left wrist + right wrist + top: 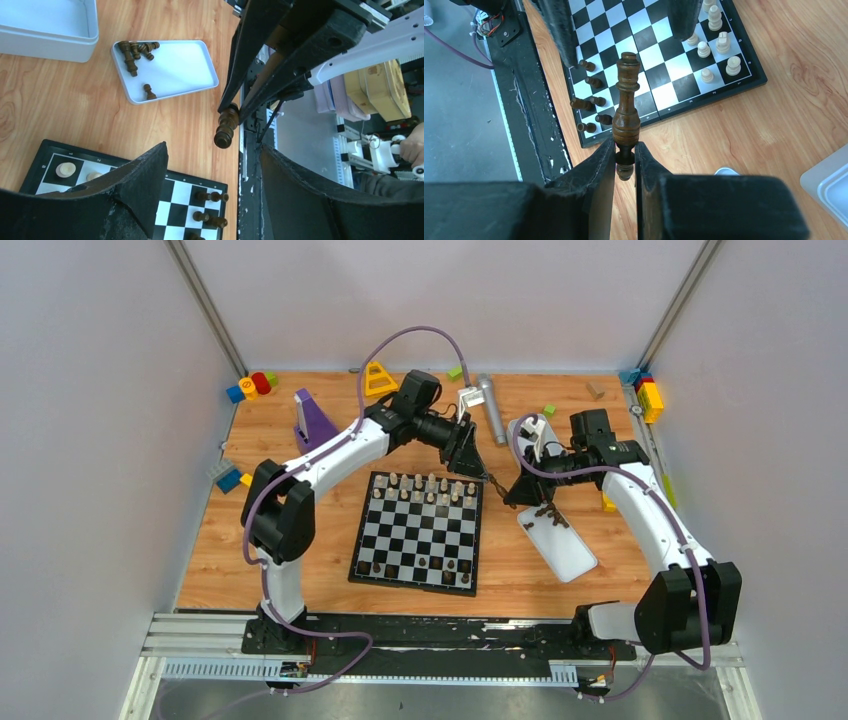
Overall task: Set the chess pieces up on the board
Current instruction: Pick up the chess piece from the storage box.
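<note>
The board (418, 530) lies mid-table, with cream chess pieces (430, 487) in its two far rows and a few dark ones (430, 565) along its near edge. My right gripper (625, 150) is shut on the base of a tall dark piece (626, 100), held lying level above the wood just right of the board's far corner. My left gripper (212, 165) is open, one finger either side of that piece's head (225, 131) without touching it. More dark pieces (135, 52) lie in a white tray (185, 65).
The white tray (568, 550) sits right of the board, with a second white container (47, 27) behind it. A purple wedge (312, 418), a yellow triangle (379, 378), a grey cylinder (490, 405) and coloured blocks (648, 395) line the back and side edges.
</note>
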Robot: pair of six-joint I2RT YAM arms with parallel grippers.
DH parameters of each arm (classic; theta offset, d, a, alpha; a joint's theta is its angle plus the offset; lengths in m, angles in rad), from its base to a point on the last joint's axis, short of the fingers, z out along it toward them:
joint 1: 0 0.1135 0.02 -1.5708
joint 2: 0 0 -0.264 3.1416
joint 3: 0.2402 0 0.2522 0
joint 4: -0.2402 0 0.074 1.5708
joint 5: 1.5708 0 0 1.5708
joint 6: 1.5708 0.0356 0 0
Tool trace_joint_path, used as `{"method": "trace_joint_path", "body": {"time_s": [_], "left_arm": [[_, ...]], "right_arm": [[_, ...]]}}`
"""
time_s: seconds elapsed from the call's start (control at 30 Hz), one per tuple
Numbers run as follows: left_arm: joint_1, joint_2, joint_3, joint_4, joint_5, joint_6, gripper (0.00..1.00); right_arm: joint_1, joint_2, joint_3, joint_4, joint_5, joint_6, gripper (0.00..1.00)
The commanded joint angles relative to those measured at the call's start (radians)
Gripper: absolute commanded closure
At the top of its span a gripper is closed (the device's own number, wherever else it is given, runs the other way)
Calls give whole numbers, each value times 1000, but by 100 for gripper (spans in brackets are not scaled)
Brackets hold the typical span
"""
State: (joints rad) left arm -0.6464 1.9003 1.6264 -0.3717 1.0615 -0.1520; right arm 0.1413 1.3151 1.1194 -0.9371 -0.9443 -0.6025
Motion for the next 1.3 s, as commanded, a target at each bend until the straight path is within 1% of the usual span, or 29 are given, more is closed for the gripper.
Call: {"method": "trace_joint_path", "body": {"time_s": [0.0, 0.27, 0.43, 0.73, 0.87, 1.03, 1.1, 1.13, 1.17, 1.2, 1.27], "left_arm": [[-4, 30, 49, 61, 40, -103, 27], [-22, 51, 58, 86, 41, -144, 38], [-28, 66, 62, 105, 45, -167, 43], [-35, 72, 58, 93, 55, -156, 54], [-35, 74, 53, 83, 62, -147, 60], [-35, 69, 57, 66, 66, -125, 73], [-36, 65, 60, 53, 67, -113, 79], [-35, 61, 62, 42, 67, -107, 85], [-35, 58, 62, 34, 62, -91, 90], [-35, 52, 62, 17, 59, -82, 97], [-33, 37, 58, -7, 45, -54, 100]], "right_arm": [[3, -10, 16, 39, -45, 16, 99], [6, -10, 3, 48, -39, 25, 99], [12, -14, -12, 57, -22, 30, 99], [16, -20, -10, 60, -9, 38, 100], [16, -18, -12, 63, -5, 39, 100], [15, -14, -15, 68, 1, 42, 100], [17, -14, -18, 69, 6, 43, 100], [16, -16, -23, 70, 9, 43, 100], [16, -17, -31, 71, 13, 42, 100], [16, -21, -43, 72, 19, 41, 100], [17, -31, -67, 74, 41, 32, 100]]}}
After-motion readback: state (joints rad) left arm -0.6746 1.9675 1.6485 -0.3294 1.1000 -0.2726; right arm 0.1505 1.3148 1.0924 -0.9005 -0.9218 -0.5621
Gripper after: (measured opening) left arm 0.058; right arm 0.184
